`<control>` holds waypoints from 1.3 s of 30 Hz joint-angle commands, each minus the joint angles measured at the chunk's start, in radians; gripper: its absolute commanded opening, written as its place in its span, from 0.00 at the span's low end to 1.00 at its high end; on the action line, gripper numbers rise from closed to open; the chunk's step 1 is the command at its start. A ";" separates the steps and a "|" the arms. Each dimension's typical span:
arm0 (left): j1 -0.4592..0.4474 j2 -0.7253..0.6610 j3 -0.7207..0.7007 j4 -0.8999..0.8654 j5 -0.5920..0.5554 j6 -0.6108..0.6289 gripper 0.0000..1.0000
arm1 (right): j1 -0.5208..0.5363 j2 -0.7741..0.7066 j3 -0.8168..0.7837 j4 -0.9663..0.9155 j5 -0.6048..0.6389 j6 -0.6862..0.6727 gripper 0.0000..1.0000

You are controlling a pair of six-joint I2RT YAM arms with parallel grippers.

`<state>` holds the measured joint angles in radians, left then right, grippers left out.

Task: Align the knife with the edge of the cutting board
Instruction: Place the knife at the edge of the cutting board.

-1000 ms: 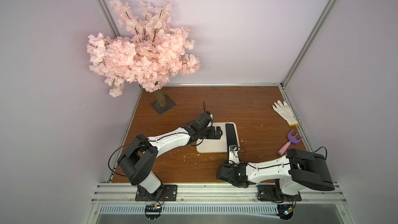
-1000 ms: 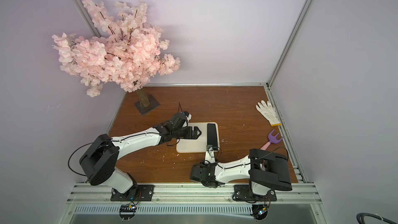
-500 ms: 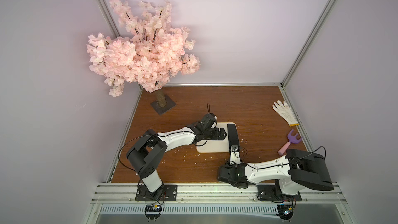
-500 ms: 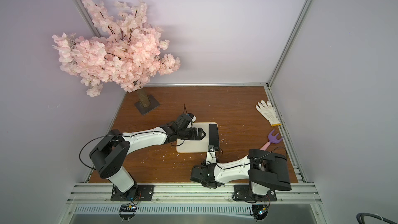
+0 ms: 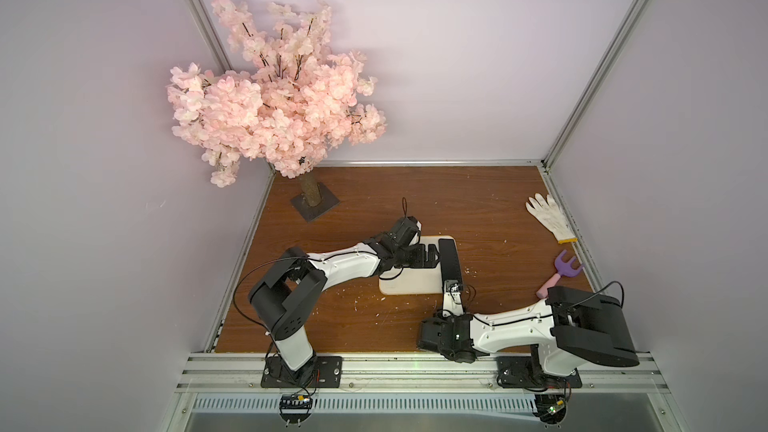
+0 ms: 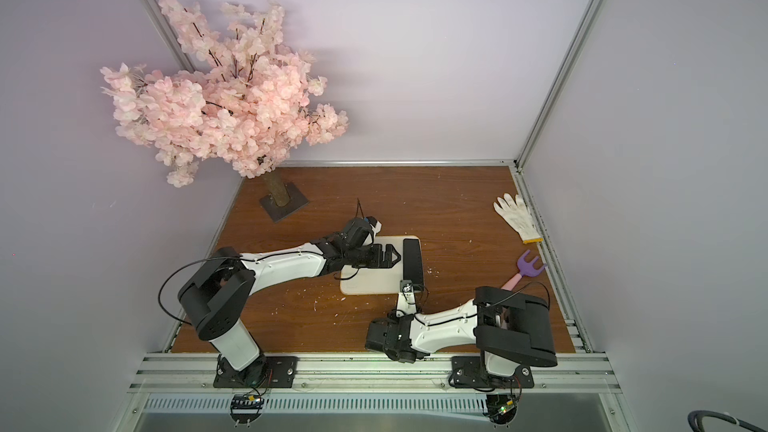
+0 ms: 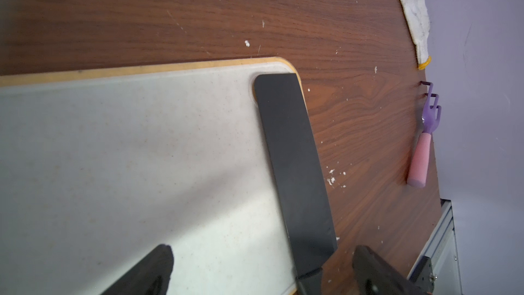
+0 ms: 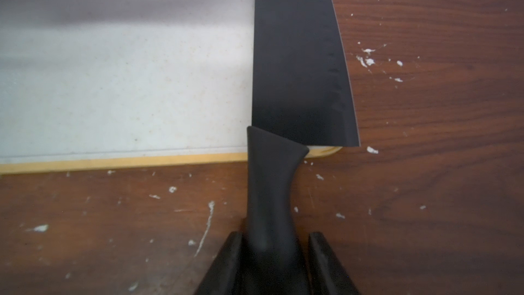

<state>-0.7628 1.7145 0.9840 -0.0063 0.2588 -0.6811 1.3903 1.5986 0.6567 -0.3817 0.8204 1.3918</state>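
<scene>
- The knife [image 8: 297,66] lies flat along the cutting board [image 8: 113,80] on the side toward the robot's right. Its broad black blade rests on the board and its handle sticks out past the near rim over the wooden table [image 5: 478,201].
- The blade runs almost parallel to that edge, not quite. A sliver of orange rim shows beside it near the tip, while the heel overhangs the rounded corner.
- The right gripper [image 8: 275,235] sits low at the end of the handle, which passes between its jaws. One finger lies against the handle and a narrow gap shows at the other — a loose straddle, not a clamp.
- The left gripper [image 7: 263,251] hovers over the board with its jaws spread wide and nothing in them. One finger is above the white surface, the other also over the board, just short of the blade.
- Well off to the right, near the wall, lie a white glove [image 5: 548,218] and a purple toy rake [image 5: 561,272].
</scene>
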 commanded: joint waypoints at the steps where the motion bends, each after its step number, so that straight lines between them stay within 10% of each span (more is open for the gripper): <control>1: -0.010 -0.001 0.016 0.008 0.008 -0.008 1.00 | -0.009 0.019 0.028 -0.029 0.015 -0.003 0.46; 13: -0.010 -0.005 0.013 0.009 0.007 -0.004 1.00 | -0.010 0.006 0.022 0.005 0.000 -0.015 0.56; 39: -0.010 -0.027 0.005 -0.016 -0.006 0.014 1.00 | -0.024 -0.028 -0.028 0.091 -0.010 -0.060 0.48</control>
<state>-0.7628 1.7123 0.9836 -0.0074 0.2584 -0.6800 1.3724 1.5883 0.6353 -0.2878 0.8116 1.3418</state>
